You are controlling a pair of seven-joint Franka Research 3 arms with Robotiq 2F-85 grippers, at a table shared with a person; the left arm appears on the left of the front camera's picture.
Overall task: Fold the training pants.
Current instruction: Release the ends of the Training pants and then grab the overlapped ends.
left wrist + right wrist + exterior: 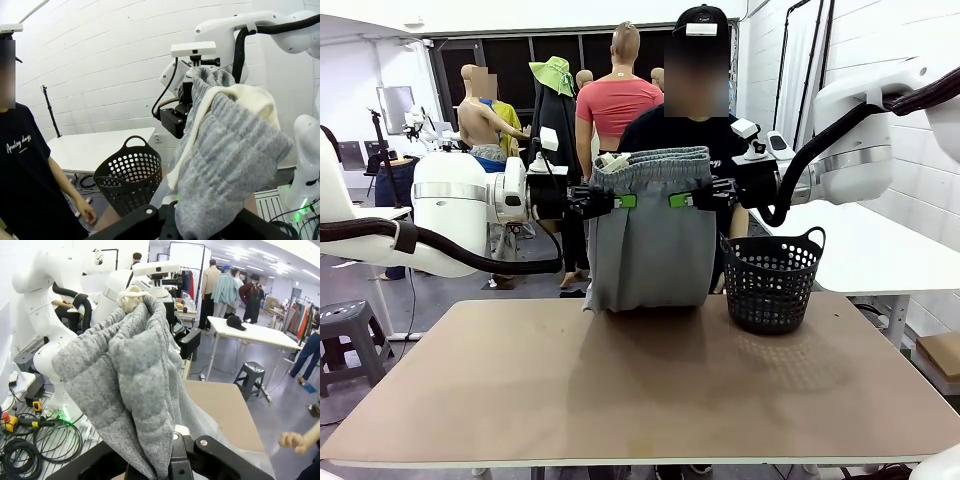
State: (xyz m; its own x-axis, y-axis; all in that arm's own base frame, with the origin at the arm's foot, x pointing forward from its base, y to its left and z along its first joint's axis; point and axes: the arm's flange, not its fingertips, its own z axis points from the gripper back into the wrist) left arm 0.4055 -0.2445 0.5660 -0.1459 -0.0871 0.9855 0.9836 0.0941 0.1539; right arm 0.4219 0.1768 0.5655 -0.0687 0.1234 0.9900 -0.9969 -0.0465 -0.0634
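The light grey training pants (650, 245) hang doubled over above the far part of the table, gathered waistband on top, lower edge just above the tabletop. My left gripper (620, 201) is shut on the waistband's left side and my right gripper (682, 200) is shut on its right side, close together. In the left wrist view the bunched pants (225, 150) rise from the left gripper (172, 225). In the right wrist view the grey fabric (125, 385) is pinched in the right gripper (175, 455).
A black mesh basket (773, 280) stands on the brown table (640, 390) right of the pants, also the basket (130, 177) in the left wrist view. A person in a black shirt (690, 130) stands right behind the pants, one hand (295, 440) low.
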